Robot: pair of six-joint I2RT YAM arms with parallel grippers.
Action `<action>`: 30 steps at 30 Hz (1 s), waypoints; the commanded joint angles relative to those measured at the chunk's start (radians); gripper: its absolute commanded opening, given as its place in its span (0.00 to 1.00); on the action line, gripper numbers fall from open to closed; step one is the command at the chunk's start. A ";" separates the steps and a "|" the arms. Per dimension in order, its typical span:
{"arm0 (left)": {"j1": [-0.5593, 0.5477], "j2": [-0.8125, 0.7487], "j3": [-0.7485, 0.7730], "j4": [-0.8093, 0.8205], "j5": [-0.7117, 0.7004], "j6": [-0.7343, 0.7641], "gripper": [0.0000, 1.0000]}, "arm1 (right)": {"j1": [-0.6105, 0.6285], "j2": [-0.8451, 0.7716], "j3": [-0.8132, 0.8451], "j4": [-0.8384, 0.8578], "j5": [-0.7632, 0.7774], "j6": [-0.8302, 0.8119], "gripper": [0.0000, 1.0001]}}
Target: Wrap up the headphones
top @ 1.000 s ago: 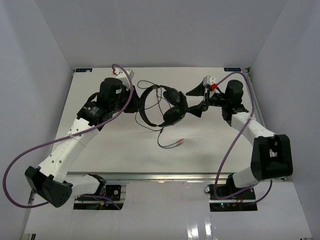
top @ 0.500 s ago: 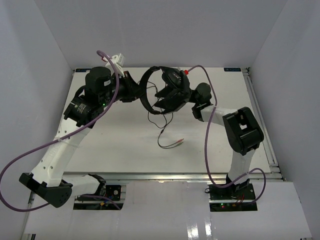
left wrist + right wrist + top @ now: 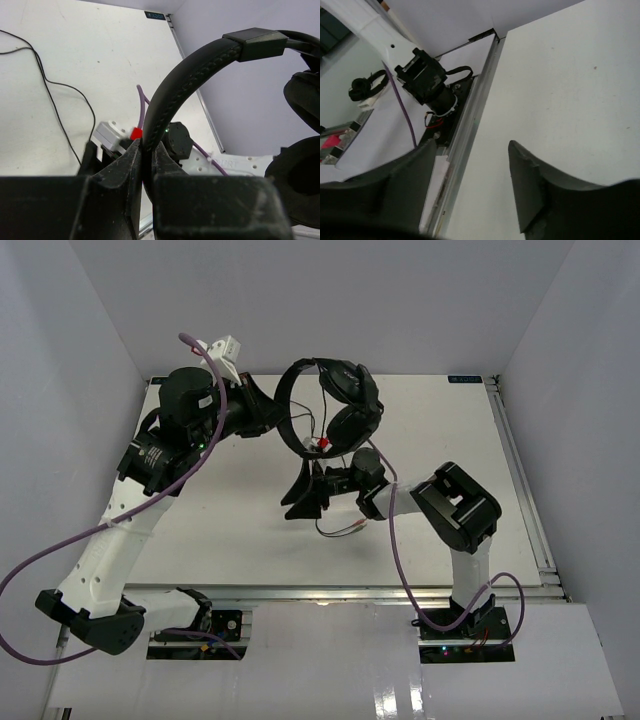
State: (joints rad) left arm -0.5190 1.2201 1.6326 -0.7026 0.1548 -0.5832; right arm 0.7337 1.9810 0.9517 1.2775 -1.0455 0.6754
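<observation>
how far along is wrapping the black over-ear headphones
Done: the left gripper is shut on the headband of the black over-ear headphones, held aloft. In hand: the open, empty right gripper sits low near the thin black cable. Left: all the wrapping; the cable hangs loose, unwound.

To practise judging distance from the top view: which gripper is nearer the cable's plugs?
Right. The right gripper sits open just left of the plugs. The left gripper is much farther back, clamped on the headband.
</observation>
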 commanded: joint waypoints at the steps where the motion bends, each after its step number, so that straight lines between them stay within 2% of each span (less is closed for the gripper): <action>1: 0.004 -0.035 0.064 0.057 -0.116 -0.029 0.00 | -0.011 -0.116 -0.074 -0.075 0.022 -0.292 0.50; 4: 0.004 -0.064 0.044 0.084 -0.273 -0.059 0.00 | -0.039 -0.209 -0.180 -0.185 0.036 -0.390 0.22; 5: 0.004 -0.075 0.035 0.101 -0.310 -0.069 0.00 | -0.043 -0.225 -0.195 -0.244 0.037 -0.416 0.18; 8: 0.005 -0.099 -0.023 0.162 -0.506 -0.103 0.00 | -0.042 -0.355 -0.214 -0.545 0.104 -0.669 0.09; 10: 0.005 -0.094 -0.047 0.196 -0.602 -0.129 0.00 | -0.035 -0.415 -0.187 -0.771 0.166 -0.813 0.08; 14: 0.006 -0.048 -0.104 0.290 -0.782 -0.172 0.00 | -0.012 -0.518 -0.114 -1.136 0.330 -0.982 0.08; 17: 0.013 0.014 -0.126 0.333 -0.920 -0.198 0.00 | 0.029 -0.586 -0.085 -1.272 0.491 -1.088 0.08; 20: 0.027 0.084 -0.134 0.404 -0.938 -0.217 0.00 | 0.108 -0.602 -0.021 -1.418 0.680 -1.188 0.08; 23: 0.027 0.175 -0.090 0.391 -0.999 -0.154 0.00 | 0.116 -0.621 0.094 -1.516 0.832 -1.266 0.08; 26: 0.034 0.209 -0.111 0.444 -1.052 -0.015 0.00 | 0.113 -0.660 0.156 -1.569 1.011 -1.362 0.08; 28: 0.051 0.213 -0.191 0.520 -1.061 0.154 0.00 | 0.091 -0.693 0.198 -1.568 1.211 -1.447 0.08; 30: 0.056 0.215 -0.263 0.553 -1.036 0.188 0.00 | 0.064 -0.709 0.230 -1.546 1.299 -1.498 0.08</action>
State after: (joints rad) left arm -0.4900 1.4817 1.4408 -0.3140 -0.8103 -0.5705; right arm 0.8323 1.3438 1.0875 -0.2337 -0.0739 -0.6312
